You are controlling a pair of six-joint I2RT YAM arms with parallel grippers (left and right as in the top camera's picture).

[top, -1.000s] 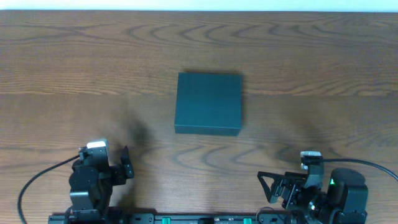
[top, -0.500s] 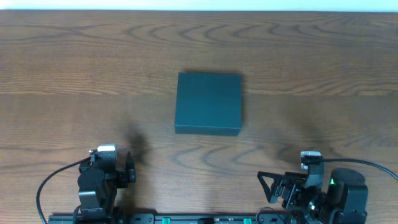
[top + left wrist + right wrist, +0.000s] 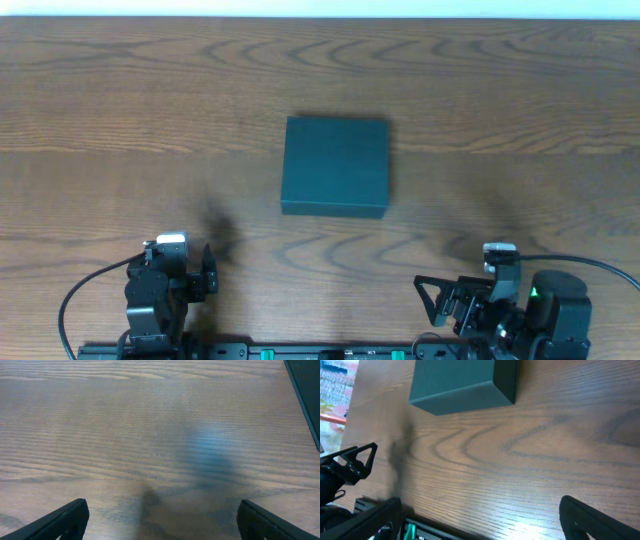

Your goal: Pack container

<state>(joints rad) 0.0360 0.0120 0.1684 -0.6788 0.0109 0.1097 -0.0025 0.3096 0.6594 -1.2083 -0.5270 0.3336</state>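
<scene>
The container [image 3: 335,167], a dark teal box with its lid closed, lies at the middle of the wooden table. It also shows in the right wrist view [image 3: 460,385], and its edge shows at the top right of the left wrist view [image 3: 306,385]. My left gripper [image 3: 206,272] is open and empty at the front left, well short of the box; its fingers are spread wide in the left wrist view [image 3: 160,520]. My right gripper [image 3: 436,297] is open and empty at the front right, its fingers wide apart in the right wrist view [image 3: 480,520].
The wooden table [image 3: 500,120] spreads all round the box, with a white strip along its far edge. The black base rail [image 3: 320,352] runs along the front edge. The left gripper shows at the left of the right wrist view [image 3: 350,462].
The left arm lowered its gripper toward the table, then held still. The right arm and the box have not moved.
</scene>
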